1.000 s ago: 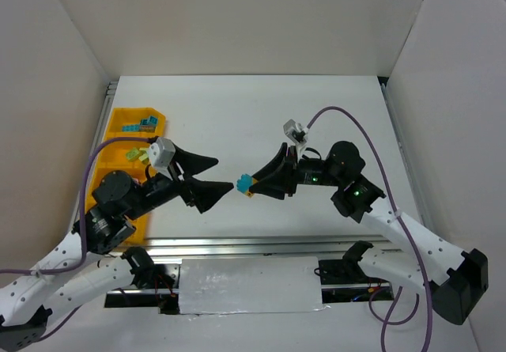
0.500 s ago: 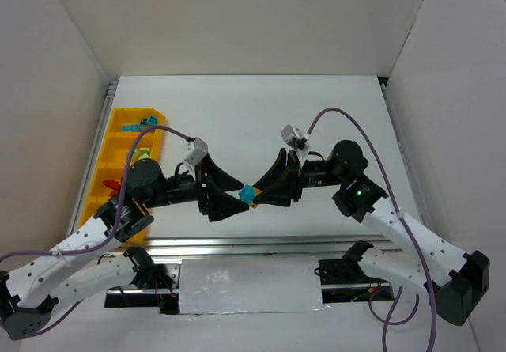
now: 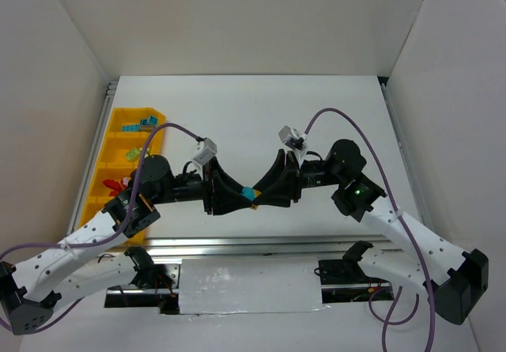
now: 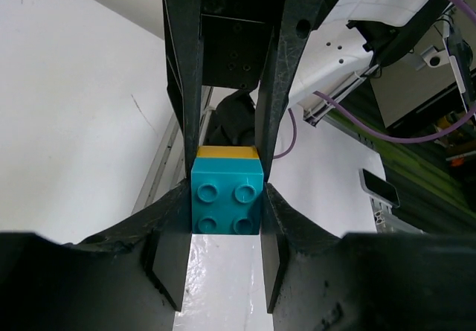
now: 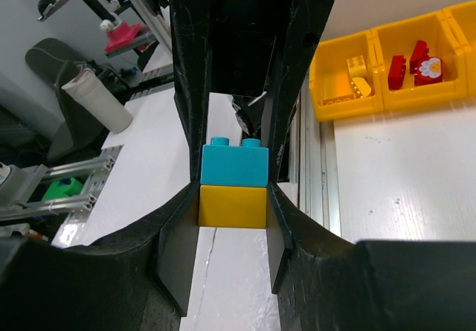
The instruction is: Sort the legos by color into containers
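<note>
White table: a yellow-orange compartment tray lies along its left edge. The far compartment holds loose teal bricks, and a nearer one holds red bricks. Left gripper and right gripper meet tip to tip over mid-table. The left jaws are clamped on the four-stud teal brick. The right jaws are clamped on the yellow brick joined to it.

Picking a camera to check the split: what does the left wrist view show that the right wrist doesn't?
Left wrist only: the teal brick seen studs-on, the yellow brick a sliver behind. Right wrist only: the yellow brick's full side, plus the bin tray holding red bricks. Both: the joined pair, teal in the left end effector, yellow in the right end effector.
</note>
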Controlling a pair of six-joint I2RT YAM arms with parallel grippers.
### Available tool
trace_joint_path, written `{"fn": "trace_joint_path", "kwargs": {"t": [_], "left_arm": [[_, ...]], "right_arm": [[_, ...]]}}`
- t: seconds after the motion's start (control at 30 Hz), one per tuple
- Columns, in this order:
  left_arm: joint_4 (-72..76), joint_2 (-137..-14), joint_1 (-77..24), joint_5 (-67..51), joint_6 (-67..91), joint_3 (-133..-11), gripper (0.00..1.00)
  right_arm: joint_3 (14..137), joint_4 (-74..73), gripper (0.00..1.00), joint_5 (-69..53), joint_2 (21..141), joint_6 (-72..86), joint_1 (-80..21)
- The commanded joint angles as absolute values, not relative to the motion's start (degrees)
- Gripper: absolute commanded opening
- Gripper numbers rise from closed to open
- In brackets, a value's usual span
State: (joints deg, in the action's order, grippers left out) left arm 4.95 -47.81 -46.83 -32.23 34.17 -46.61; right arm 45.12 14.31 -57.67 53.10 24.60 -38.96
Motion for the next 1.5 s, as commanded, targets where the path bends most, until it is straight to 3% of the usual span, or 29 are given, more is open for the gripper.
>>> {"fn": "trace_joint_path", "kwargs": {"t": [0.0, 0.17, 0.3, 0.47, 0.63, 0.73, 0.8, 0.9, 1.1, 1.3, 1.47], "left_arm": [[6.4, -48.3, -47.1, -29.7, 33.0, -49.0, 0.0], [0.2, -46.7, -45.5, -22.2, 29.9, -52.3, 0.0], [0.5, -46.5, -39.4, -29.8, 30.7, -54.7, 0.0], [1.3, -48.0, -31.1, -36.1, 33.0, -55.8, 0.0], [-12.5, -54.4, -19.7, -16.3, 34.0, -60.5, 0.0], [-15.5, -61.0, -3.5, -9.7, 40.0, -61.7, 0.0], [-15.8, -64.2, -0.4, -3.5, 42.6, -63.3, 0.0], [-18.5, -74.5, 3.6, 14.7, 45.1, -68.7, 0.0], [-23.2, -93.9, 8.4, 23.4, 46.6, -84.4, 0.0], [-27.1, -107.7, 9.0, 25.9, 44.0, -98.6, 0.16], [-27.1, -113.7, 9.1, 27.5, 42.9, -101.6, 0.32]], "right_arm": [[48.2, 15.6, 0.0, -59.3, 53.4, 24.0, -40.0], [50.5, 1.3, 0.0, -63.4, 54.4, 11.2, -40.0], [53.5, -13.9, 0.0, -65.5, 56.8, 2.0, -39.8], [53.7, -17.9, 0.0, -63.1, 58.7, -2.3, -39.7], [49.8, -10.8, 0.0, -55.1, 58.1, 5.1, -39.8], [47.9, -7.2, 0.0, -51.3, 57.0, 8.3, -39.8], [46.2, -4.8, 0.0, -49.2, 56.0, 10.7, -39.8], [43.6, -2.4, 0.0, -47.4, 52.8, 13.5, -40.0], [38.7, -0.2, 0.0, -45.8, 47.6, 17.4, -40.3], [37.4, -0.4, 0.0, -45.5, 45.5, 16.3, -40.6], [38.0, -1.0, 0.0, -45.9, 45.9, 15.5, -40.7]]}}
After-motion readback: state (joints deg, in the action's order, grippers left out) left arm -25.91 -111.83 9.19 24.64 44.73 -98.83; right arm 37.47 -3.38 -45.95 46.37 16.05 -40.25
